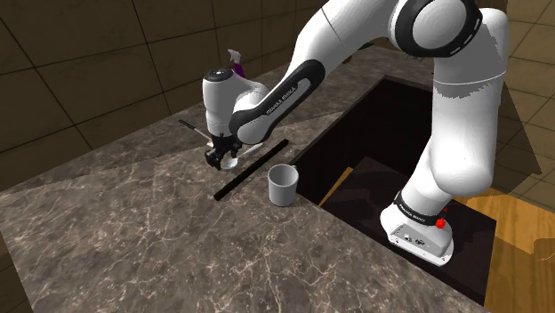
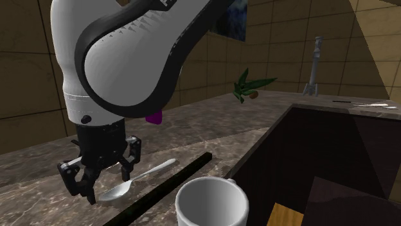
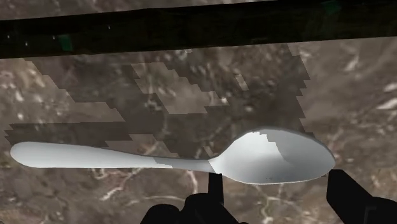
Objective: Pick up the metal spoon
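Metal spoon (image 1: pixel 229 164) not yet lifted; closing and raising are judged to remain.

Shoulder view: the claw (image 1: pixel 216 160) is held low over the spoon on the marble surface (image 1: pixel 133 222). Second exterior view: the bowl is seen by the claw (image 2: pixel 96 183), with the handle pointed up-right. Wrist view: the bowl is bracketed by spread fingers (image 3: pixel 347 191), and the long axis is laid along their line.

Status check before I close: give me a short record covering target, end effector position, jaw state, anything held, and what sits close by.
target: spoon, lying flat on the marbled counter
position: end effector low over the spoon's bowl
jaws: open, one finger on each side of the bowl, not clasping it
held: nothing
nearby: black bar beside the spoon; white cup on the bar's far side
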